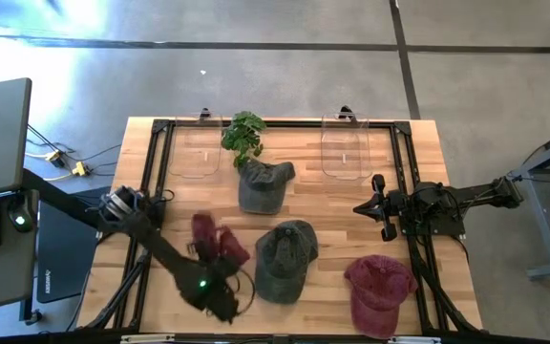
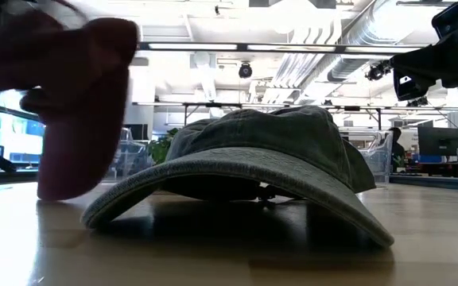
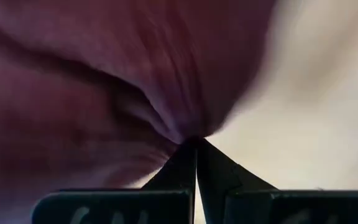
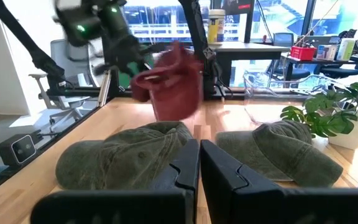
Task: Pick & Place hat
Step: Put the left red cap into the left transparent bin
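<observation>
A dark red hat hangs pinched in the clenched left tool, lifted above the worktop. Beside it lies a green cap. The right tool waits well apart, fingers closed, empty.

Pretty bright overall, daylight from the windows plus ceiling strip lights. Glare washes the floor top-left. The red hat is motion-smeared, and in the left wrist view it's total blur.
</observation>
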